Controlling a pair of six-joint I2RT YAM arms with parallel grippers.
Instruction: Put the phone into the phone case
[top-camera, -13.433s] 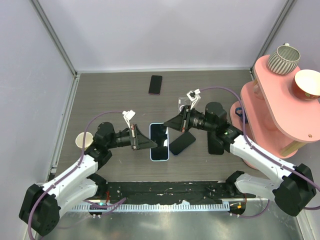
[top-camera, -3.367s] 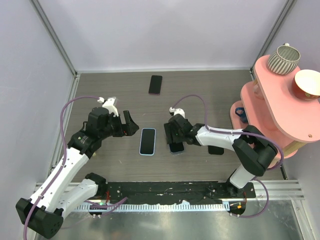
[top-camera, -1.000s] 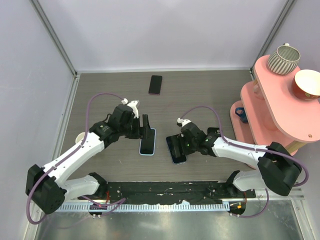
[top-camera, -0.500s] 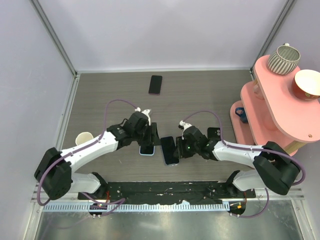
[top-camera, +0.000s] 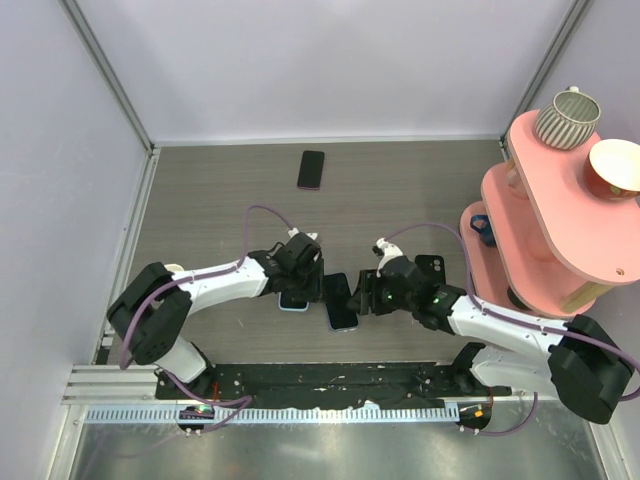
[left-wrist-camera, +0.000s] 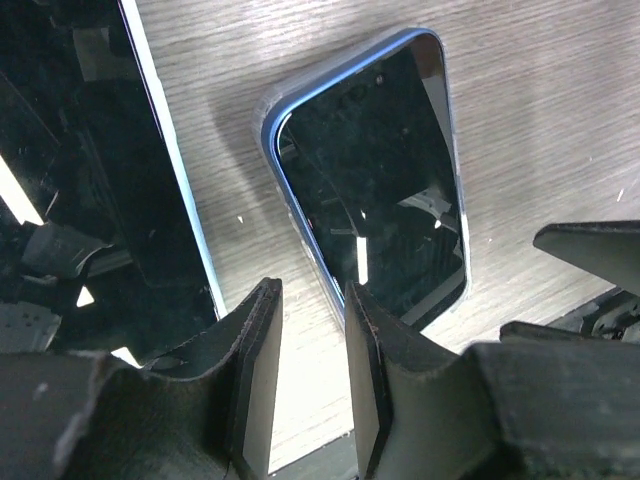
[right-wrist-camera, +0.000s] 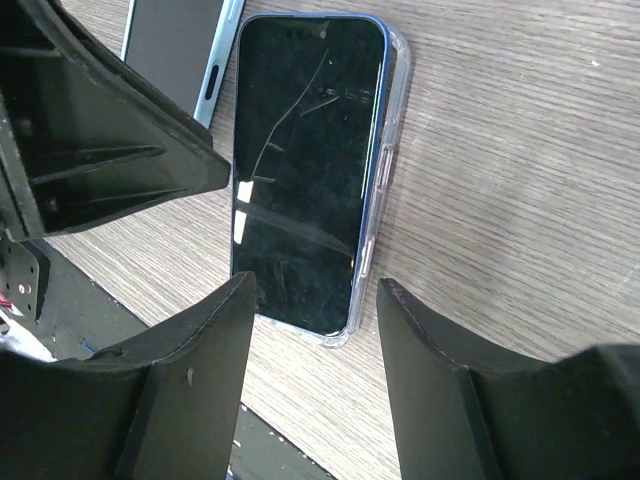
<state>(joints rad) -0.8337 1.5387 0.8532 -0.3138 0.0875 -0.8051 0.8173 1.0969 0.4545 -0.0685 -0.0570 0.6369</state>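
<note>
The phone (right-wrist-camera: 300, 170), dark screen up with a bluish line round its edge, lies flat inside the transparent phone case (right-wrist-camera: 392, 150) on the wood-grain table; in the top view the phone (top-camera: 340, 302) sits mid-table. My right gripper (right-wrist-camera: 312, 290) hovers open just short of its lower end, nothing between the fingers. My left gripper (left-wrist-camera: 308, 290) is open by a narrow gap over bare table beside the cased phone (left-wrist-camera: 370, 180), gripping nothing. From above, the left gripper (top-camera: 312, 283) and the right gripper (top-camera: 362, 293) flank the phone.
A light-blue-rimmed phone (top-camera: 291, 300) lies right beside the cased one, partly under my left gripper. A black phone with a reddish rim (top-camera: 311, 169) lies at the back. A pink shelf (top-camera: 540, 215) with a cup (top-camera: 566, 117) and bowl (top-camera: 615, 168) stands right.
My left arm has reached right to the two phones and its jaws have narrowed. The cased phone has slid a little left, close to the light-blue one.
</note>
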